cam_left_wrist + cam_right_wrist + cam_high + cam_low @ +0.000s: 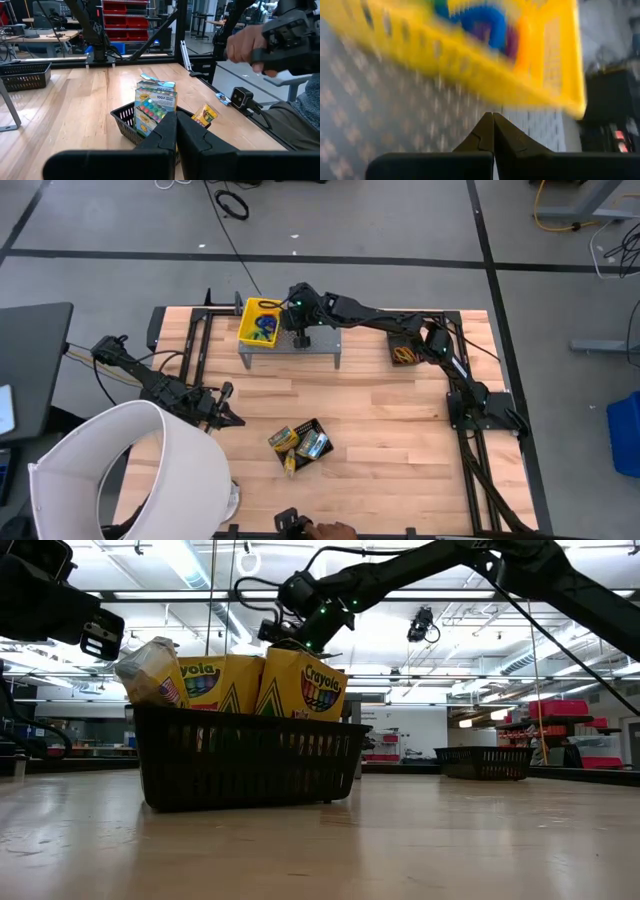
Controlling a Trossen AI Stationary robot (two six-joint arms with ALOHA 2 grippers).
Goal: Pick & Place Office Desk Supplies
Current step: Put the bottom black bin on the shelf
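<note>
Your right gripper hangs pinched empty beside the yellow bin, loops inside. Your left gripper, pressed together, waits facing the crayon boxes, presumably next

Centre frame, a black mesh basket holds yellow crayon boxes on the wooden table; my right arm reaches across the top of the frame.

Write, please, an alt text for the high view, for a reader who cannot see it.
Seen from above, the right gripper, shut and empty, is over a grey stand beside a yellow basket holding coloured loops. A black basket of crayon boxes sits mid-table; the left gripper, also shut, waits at the left.
</note>
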